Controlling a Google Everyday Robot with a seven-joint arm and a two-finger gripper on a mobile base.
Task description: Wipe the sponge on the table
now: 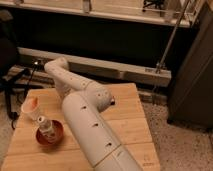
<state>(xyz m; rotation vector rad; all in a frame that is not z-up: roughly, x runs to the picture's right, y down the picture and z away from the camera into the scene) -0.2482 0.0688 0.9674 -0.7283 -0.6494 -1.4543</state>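
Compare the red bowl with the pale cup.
The red bowl is low and wide; the cup is taller, narrower, pale. The bowl holds a small bottle; the cup shows none. Both stand upright on the wooden table. The gripper is hidden, probably behind the arm.

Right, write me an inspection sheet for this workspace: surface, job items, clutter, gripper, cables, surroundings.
surface: light wooden table; the white arm lies across its middle.
job's things: sponge, nothing seen; possibly hidden behind the arm.
clutter: red bowl holding a small bottle; pale orange cup behind it; dark bar beside the arm.
grippers: gripper not in view, presumably hidden behind the arm near the table's far edge.
cables: dark cord-like lines left of the table; cannot tell if they are cables.
surroundings: dark wall, metal ledge, slanted pole, dark cabinet, speckled floor.
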